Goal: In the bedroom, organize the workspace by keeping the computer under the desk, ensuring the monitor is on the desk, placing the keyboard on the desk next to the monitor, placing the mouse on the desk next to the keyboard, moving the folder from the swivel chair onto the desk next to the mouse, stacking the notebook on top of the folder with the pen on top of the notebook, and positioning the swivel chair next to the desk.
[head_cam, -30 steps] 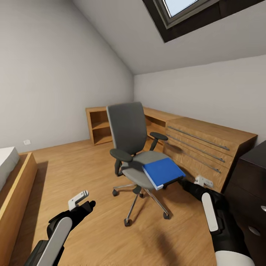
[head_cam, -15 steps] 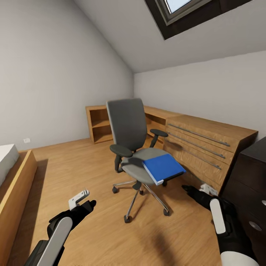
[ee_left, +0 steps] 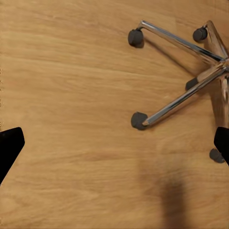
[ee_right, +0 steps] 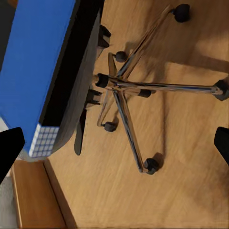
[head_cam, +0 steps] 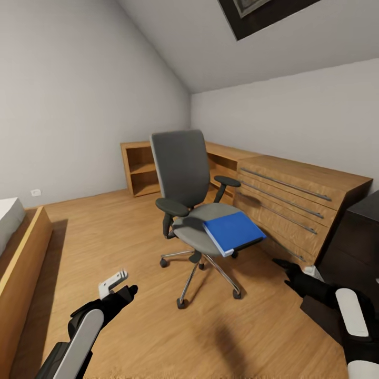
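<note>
- At 5 o'clock in the head view, the right gripper point(head_cam: 292, 267) hangs low over the floor point(head_cam: 131, 247), fingers spread wide, holding nothing; its tips are near but clear of the swivel chair point(head_cam: 195, 210).
- At 7 o'clock in the same view, the left gripper point(head_cam: 122, 282) also hangs open and empty, well apart from the chair.
- Right wrist view: two dark fingertips point(ee_right: 10, 148) sit at opposite frame edges with the chair, folder and floor between them. This view shows the underside of the seat, the chrome base point(ee_right: 124, 90) and the folder point(ee_right: 36, 67) at a slant, white paper edges visible.
- Left wrist view: two fingertips point(ee_left: 9, 145) far apart; chrome spokes and castors point(ee_left: 139, 120) of the chair base lie over oak planks.
- Head view shows the chair back, both armrests and the folder's point(head_cam: 233, 232) blue cover, lying flat at the seat's front right corner and overhanging it.
- Count: one chair, one folder, two grippers. Castors: five in the right wrist view, five in the left wrist view, one of them partly cut off.
- Low oak cabinets point(head_cam: 284, 197) run behind the chair from 11 to 3 o'clock.
- Cut off: a dark unit point(head_cam: 358, 237) at 4 o'clock, a bed frame point(head_cam: 21, 252) at 8 o'clock and a skylight frame point(head_cam: 258, 13) at 1 o'clock.
</note>
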